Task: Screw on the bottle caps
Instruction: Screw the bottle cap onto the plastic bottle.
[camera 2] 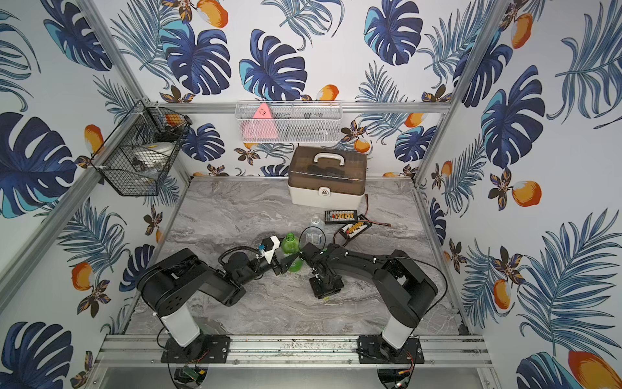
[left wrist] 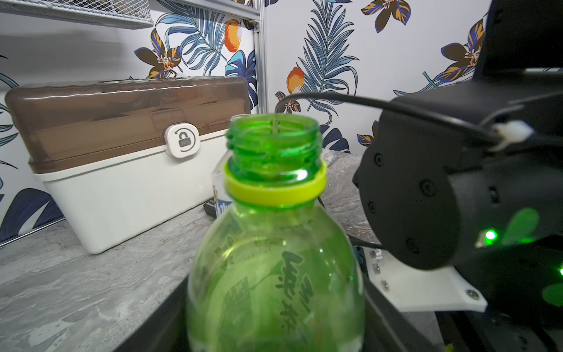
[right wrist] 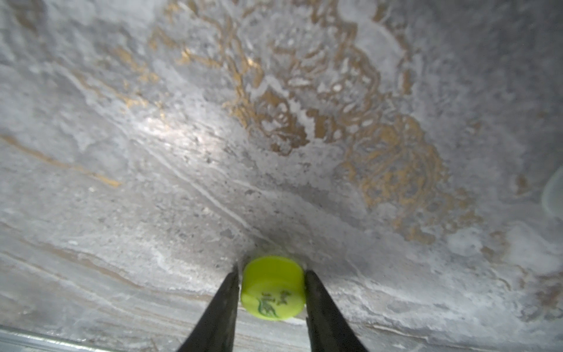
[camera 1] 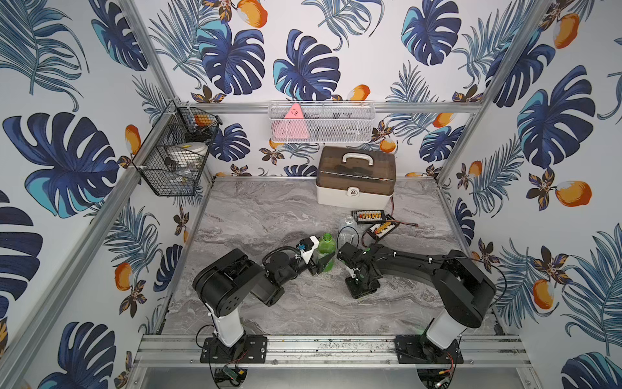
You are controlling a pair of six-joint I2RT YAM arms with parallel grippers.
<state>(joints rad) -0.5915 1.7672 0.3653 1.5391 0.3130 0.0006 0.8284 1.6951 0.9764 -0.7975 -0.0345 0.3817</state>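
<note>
Green bottle point(camera 1: 325, 247) stands upright on the marble table point(camera 1: 252, 219), near the middle of the work area. Left gripper point(camera 1: 323, 262) is clenched on its upper body, one finger on each side. Left wrist view: bottle mouth open, threads bare, yellow-green ring point(left wrist: 274, 189) seated under the threads. Printed characters show on the bottle wall point(left wrist: 274, 259).

Clear bottle point(camera 1: 348, 229) stands upright just behind the green one, on the far side toward the robot's right, apart from both grippers. Pale label on its side. In both top views a black cable loop crosses in front of it.

Right gripper point(camera 1: 360, 289) points straight down at the table, near the green bottle on the robot's right. Right wrist view: yellow-green cap point(right wrist: 274, 289) lies flat on the table, dark mark upward, directly between the two black fingertips point(right wrist: 231, 289). One finger sits against the cap's side, the other at its very edge. Cannot tell whether the jaws are pressing the cap or only bracketing it. Cap not lifted.

Background: white storage box point(camera 1: 355, 178) with brown lid against the back wall; two black connector boards point(camera 1: 368, 216) with red wires between the box and the clear bottle.
</note>
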